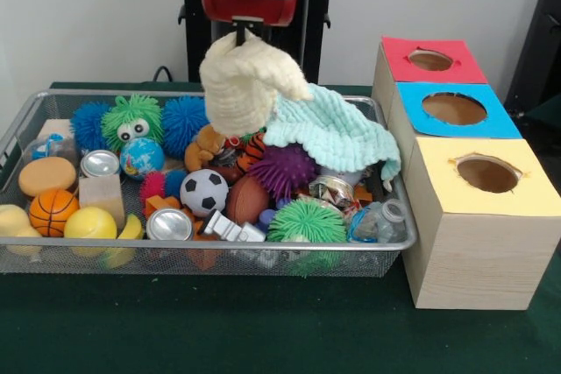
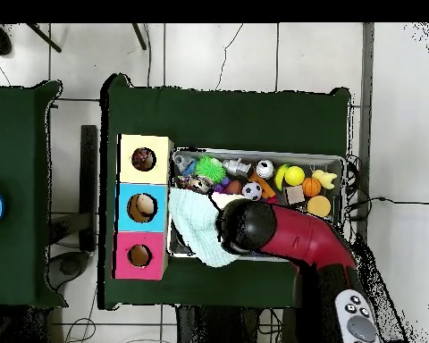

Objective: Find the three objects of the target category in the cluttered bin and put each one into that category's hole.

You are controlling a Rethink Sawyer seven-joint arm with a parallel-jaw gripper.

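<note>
Front view showed the end effector (image 1: 241, 38) closed on a cream knitted cloth (image 1: 244, 85), which hung bunched below it, lifted above the rear middle of the wire mesh bin (image 1: 26, 129). Just beside it a mint green cloth (image 1: 337, 133) lay draped over the bin's back corner nearest the wooden box (image 1: 478, 256), whose red hole (image 1: 430, 59), blue hole (image 1: 454, 109) and yellow hole (image 1: 487, 174) stood in a row. Balls, cans and spiky toys filled the bin on the green counter (image 1: 219, 326).
</note>
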